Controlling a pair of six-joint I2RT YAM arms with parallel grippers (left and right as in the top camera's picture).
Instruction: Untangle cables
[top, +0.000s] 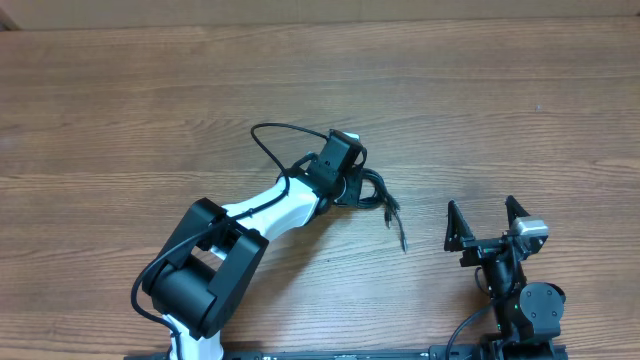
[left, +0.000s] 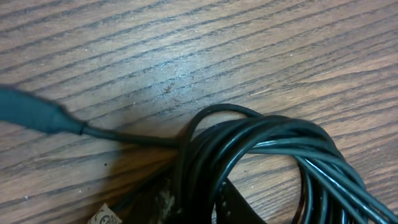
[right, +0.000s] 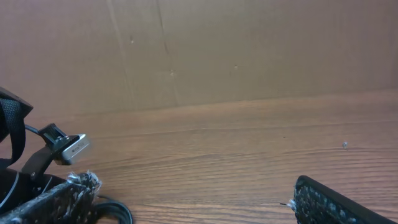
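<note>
Wood-grain table (top: 120, 100) carries the work. Left gripper (top: 352, 183) sits directly over the cables (top: 380, 196), just off centre toward 3 o'clock; its fingers are nearly closed. These cables form one bundled coil, with several plug ends (top: 403, 243) trailing toward 5 o'clock. Right gripper (top: 487, 228), at 4 o'clock, stands spread and empty. Assessment: untangling has barely begun, and every cord is yet to be separated.

Coiled black cables (left: 267, 134) on wooden table (left: 186, 50)
</note>
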